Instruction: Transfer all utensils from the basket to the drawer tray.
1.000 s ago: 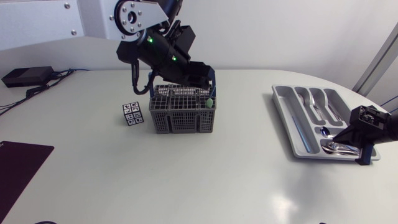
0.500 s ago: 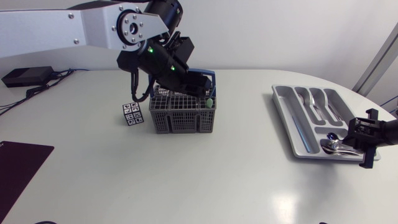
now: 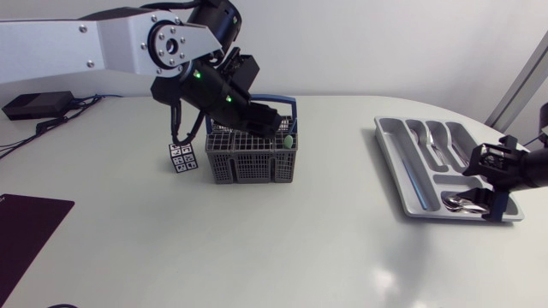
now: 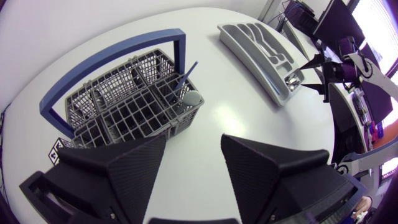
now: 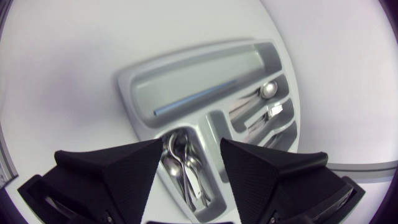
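Note:
The grey wire basket (image 3: 251, 156) with a blue handle stands mid-table. A utensil with a pale green tip (image 3: 289, 141) leans in its right corner. My left gripper (image 3: 272, 118) hovers over the basket, open and empty. In the left wrist view the basket (image 4: 118, 109) and that utensil (image 4: 188, 94) lie ahead of the open left gripper (image 4: 193, 152). The grey drawer tray (image 3: 402, 175) sits at the right. My right gripper (image 3: 490, 195) hangs open over its near end. In the right wrist view several spoons (image 5: 183, 163) lie in the tray (image 5: 134, 87) under the open right gripper (image 5: 189, 155).
A small marker cube (image 3: 181, 156) stands just left of the basket. A dark mat (image 3: 26, 229) lies at the front left edge, and a black box (image 3: 34, 104) with cables at the back left. A blue-handled utensil (image 5: 193, 96) lies in the tray's long compartment.
My right gripper opened and let a spoon go into the tray's near compartment, then lifted slightly. My left arm shifted a little to the left above the basket.

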Motion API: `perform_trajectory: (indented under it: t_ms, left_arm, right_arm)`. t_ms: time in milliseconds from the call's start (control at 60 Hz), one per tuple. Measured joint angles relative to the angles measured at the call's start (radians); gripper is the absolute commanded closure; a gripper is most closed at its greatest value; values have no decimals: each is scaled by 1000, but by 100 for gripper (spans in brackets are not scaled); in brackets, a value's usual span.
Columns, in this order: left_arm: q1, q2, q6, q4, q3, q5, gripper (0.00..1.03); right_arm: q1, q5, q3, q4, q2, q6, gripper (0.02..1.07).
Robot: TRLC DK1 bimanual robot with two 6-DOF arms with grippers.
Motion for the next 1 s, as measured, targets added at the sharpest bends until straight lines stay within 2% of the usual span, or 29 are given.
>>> perform_trajectory:
  t_ms: [217,533,817,917,1000]
  left_arm:
    - [9,-14,27,21,-43,-3,41]
    - [30,-57,91,87,-127,-2,41]
    - [45,-60,154,147,-192,10,41]
    - [51,-61,167,177,-219,20,41]
    - [54,-68,183,200,-243,22,41]
  right_arm:
    - [261,-3,12,-55,-81,303,32]
    - [620,-26,113,-58,-45,779,33]
    - [739,-82,286,-33,134,1064,34]
    - [769,-83,318,-7,179,1127,43]
    - [793,-85,340,27,214,1177,45]
